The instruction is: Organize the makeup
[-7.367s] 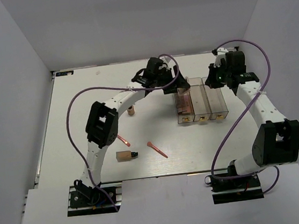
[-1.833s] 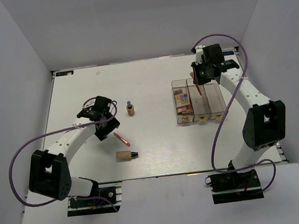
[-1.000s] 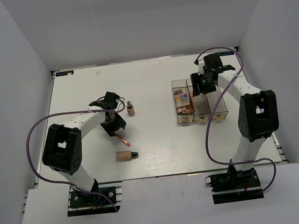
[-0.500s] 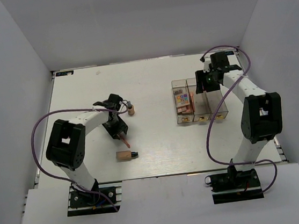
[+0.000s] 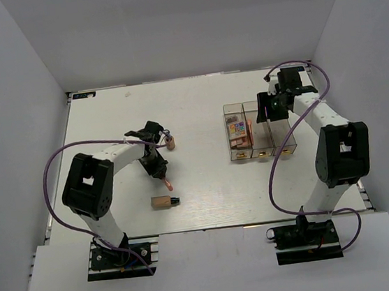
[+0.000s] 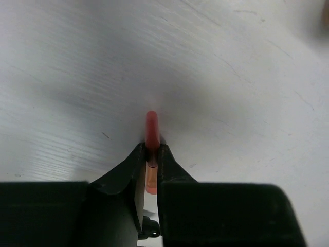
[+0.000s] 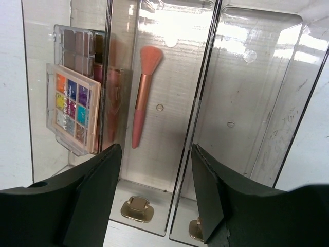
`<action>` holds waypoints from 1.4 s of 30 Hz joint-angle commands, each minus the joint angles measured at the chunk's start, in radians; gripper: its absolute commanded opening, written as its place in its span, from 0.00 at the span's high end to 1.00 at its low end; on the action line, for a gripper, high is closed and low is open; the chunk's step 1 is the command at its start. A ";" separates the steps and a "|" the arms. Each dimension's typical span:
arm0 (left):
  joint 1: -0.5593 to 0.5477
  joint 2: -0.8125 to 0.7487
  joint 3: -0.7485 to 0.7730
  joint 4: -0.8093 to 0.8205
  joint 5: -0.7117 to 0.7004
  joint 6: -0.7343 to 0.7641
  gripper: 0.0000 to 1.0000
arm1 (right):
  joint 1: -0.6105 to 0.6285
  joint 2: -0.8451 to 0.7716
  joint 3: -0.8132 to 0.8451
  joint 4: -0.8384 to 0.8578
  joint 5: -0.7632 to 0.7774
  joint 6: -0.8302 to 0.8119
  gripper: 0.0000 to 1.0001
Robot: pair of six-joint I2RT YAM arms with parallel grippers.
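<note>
My left gripper is down on the table, shut on a thin pink-orange brush. In the left wrist view the brush sticks out ahead between the closed fingers. One tan foundation bottle stands just right of the gripper; another lies on its side nearer the front. My right gripper hovers open over the clear organizer boxes. Below it a second brush lies in the middle box, and a multicoloured palette and a brown one stand in the left box.
Three clear boxes stand side by side at the right of the table, each with a gold knob on its near end. The right box holds nothing. White walls enclose the table on three sides.
The left gripper came down over the brush on the table and shut on it. The right gripper came down above the boxes and opened.
</note>
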 commanded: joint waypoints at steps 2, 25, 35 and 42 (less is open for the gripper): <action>-0.017 0.035 0.018 0.011 0.016 0.022 0.84 | -0.014 -0.059 -0.009 0.025 -0.021 0.024 0.37; -0.173 0.139 0.657 0.354 0.585 0.282 1.00 | -0.100 -0.201 -0.057 0.094 0.008 0.027 1.00; -0.298 0.498 0.963 0.607 0.639 0.182 0.97 | -0.153 -0.280 -0.103 0.123 0.010 0.060 1.00; -0.342 0.572 0.976 0.726 0.590 0.139 0.93 | -0.178 -0.300 -0.138 0.137 -0.020 0.060 1.00</action>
